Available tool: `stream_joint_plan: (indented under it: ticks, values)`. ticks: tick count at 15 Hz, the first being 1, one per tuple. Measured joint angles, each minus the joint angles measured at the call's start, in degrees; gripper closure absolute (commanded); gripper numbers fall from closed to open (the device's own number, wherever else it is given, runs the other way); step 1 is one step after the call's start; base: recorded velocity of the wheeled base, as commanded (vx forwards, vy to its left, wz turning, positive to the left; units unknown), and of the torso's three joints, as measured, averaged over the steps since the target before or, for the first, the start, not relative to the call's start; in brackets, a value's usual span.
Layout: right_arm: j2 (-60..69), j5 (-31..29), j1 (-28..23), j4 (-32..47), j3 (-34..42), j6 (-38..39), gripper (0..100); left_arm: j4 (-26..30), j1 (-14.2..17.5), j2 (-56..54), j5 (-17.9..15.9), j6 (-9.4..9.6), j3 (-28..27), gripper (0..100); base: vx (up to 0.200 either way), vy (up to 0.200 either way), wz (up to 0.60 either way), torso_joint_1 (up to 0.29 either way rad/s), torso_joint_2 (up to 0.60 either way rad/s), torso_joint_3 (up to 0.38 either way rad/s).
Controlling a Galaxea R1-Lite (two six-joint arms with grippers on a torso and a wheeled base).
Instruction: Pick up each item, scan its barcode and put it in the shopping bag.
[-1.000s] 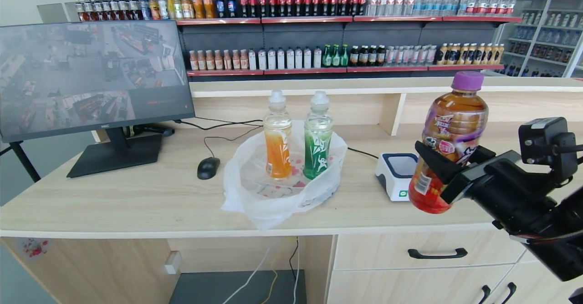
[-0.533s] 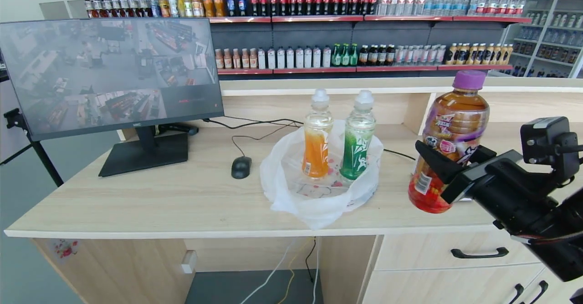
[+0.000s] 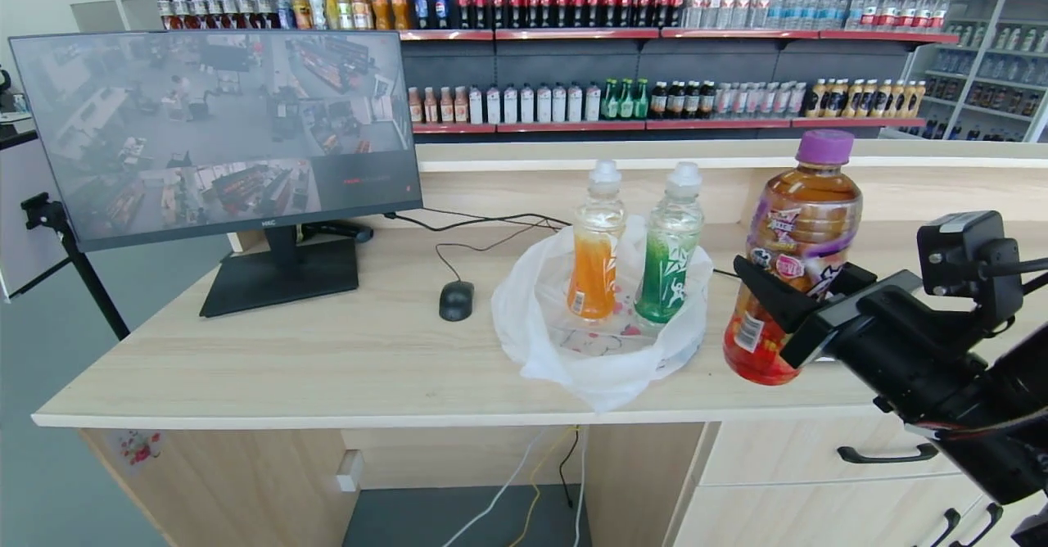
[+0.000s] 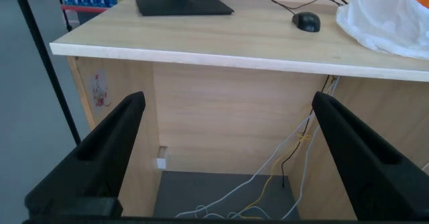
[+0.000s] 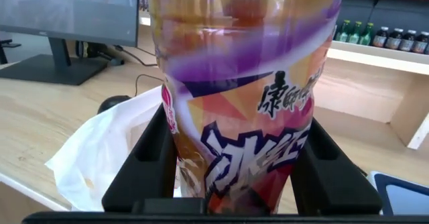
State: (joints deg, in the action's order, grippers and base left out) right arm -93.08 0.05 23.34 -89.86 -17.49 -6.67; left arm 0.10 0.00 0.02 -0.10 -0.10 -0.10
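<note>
The whole head view has swung since a second ago, so the camera has moved, not the goods: the black flat monitor (image 3: 217, 133), the black computer mouse (image 3: 456, 300) and the white plastic shopping bag (image 3: 540, 342) all sit further right in the picture. The right gripper (image 3: 786, 301) has kept almost the same spot in the frame, drifting only slightly left. Its cargo now appears just beside the bag's rim rather than well apart from it. The small white scanner with the dark blue rim (image 5: 402, 187), plain in the head view a second ago, is now covered there by the bottle.

That cargo is a plastic bottle of amber drink with a purple cap (image 3: 798, 228). It is clamped round its lower half between the gripper's two black fingers, tilted a little and held above the pale wooden counter (image 3: 327, 359). Its wrapper is purple, orange and red with large white lettering, and a white barcode patch (image 3: 749, 332) faces the camera low on the side.

In the bag stand two clear white-capped bottles, one orange-labelled (image 3: 592, 264) and one green-labelled (image 3: 665, 273) (both upright, side by side).

The left gripper (image 4: 231, 157) is spread wide with nothing between its fingers, low in front of the counter's edge.
</note>
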Motion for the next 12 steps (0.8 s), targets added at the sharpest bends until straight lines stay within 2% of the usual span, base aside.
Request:
stream_joint_plan:
  ticks: [6, 12]
  values:
    - [-3.0, -0.1, 0.9, -0.1, -3.7, 0.0, 100, 0.0, 0.0, 0.0, 0.0, 0.0, 0.0, 0, 0.0, 0.0, 0.0, 0.0, 0.0, 0.0]
    - [-7.1, 0.0, 4.8, -0.1, -7.1, 0.1, 100, 0.0, 0.0, 0.0, 0.0, -0.01, 0.0, 0, 0.0, 0.0, 0.0, 0.0, 0.0, 0.0]
